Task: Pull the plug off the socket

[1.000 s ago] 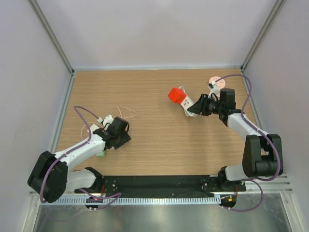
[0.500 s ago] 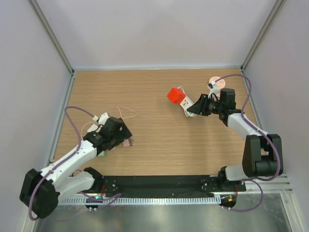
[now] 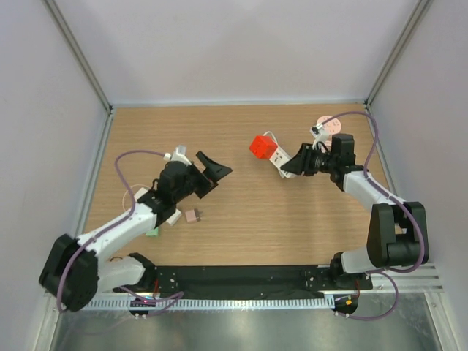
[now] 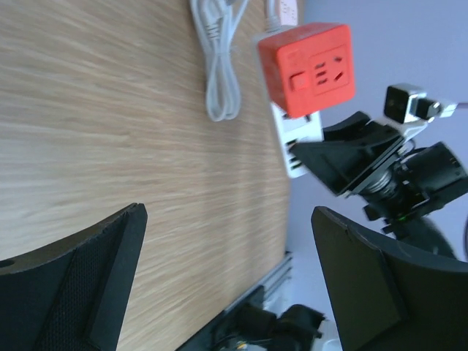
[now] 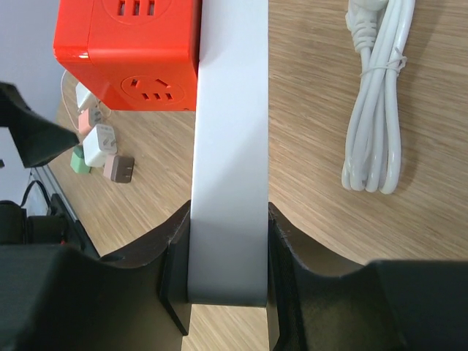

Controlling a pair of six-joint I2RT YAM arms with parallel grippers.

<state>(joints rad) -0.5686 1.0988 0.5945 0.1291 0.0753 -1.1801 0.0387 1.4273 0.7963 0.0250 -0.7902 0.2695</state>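
The socket is a white strip with a red cube [image 3: 262, 146] plug on it, at the back right of the table. My right gripper [image 5: 228, 216] is shut on the white strip [image 5: 230, 139], with the red cube [image 5: 128, 51] at its far end. The cube's visible faces hold no plug. A brown-pink plug [image 3: 192, 215] lies loose on the table near my left arm, next to white and green ones [image 5: 99, 144]. My left gripper [image 3: 210, 175] hangs open and empty above the table, facing the red cube [image 4: 307, 67] from a distance.
A coiled white cable [image 5: 376, 110] lies beside the strip, also in the left wrist view as a cable [image 4: 219, 66]. A pink disc [image 3: 329, 124] sits at the back right corner. Grey walls enclose the table on three sides.
My left gripper opened and let go of the brown-pink plug, which stays on the table. The left arm lifted and swung right toward the red cube. The right arm held still.
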